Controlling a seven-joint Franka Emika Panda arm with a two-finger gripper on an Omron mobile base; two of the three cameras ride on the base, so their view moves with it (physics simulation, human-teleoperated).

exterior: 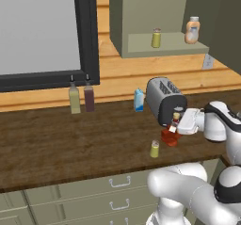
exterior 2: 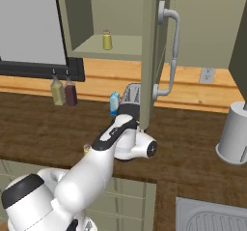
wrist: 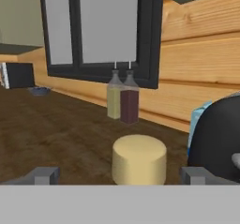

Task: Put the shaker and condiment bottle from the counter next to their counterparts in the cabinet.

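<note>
Fingers (wrist: pixel 120 175) spread wide, released, straddling the tan stopper of the condiment bottle (exterior: pixel 171 135); in hand view the stopper sits centred between the two tips, gaps both sides, not gripped. In left base view the bottle stands upright on the desk (exterior: pixel 70 139), just in front of the toaster (exterior: pixel 164 100), w/ the white hand right beside its neck, on the right.

Shaker (exterior: pixel 154 149) upright on desk, just at 8 o'clock from the bottle, near front edge, apart from it. In right base view it's a sliver by the forearm.

Cabinet (exterior: pixel 141 12) up on wall at 12 o'clock, door open. On its shelf: matching shaker (exterior: pixel 156 38) left-centre, peach bottle w/ white cap (exterior: pixel 192 30) at 3 o'clock from it, well apart.

Other stuff on desk: blue-white carton (exterior: pixel 138 100) just left of toaster; olive bottle (exterior: pixel 74 99) and maroon bottle (exterior: pixel 89 96) side by side under the window (exterior: pixel 42 31), at 10 o'clock from the task bottle. In right base view a grey canister (exterior 2: pixel 234 133) stands far at 3 o'clock, sink (exterior 2: pixel 212 218) corner at 5 o'clock.
</note>
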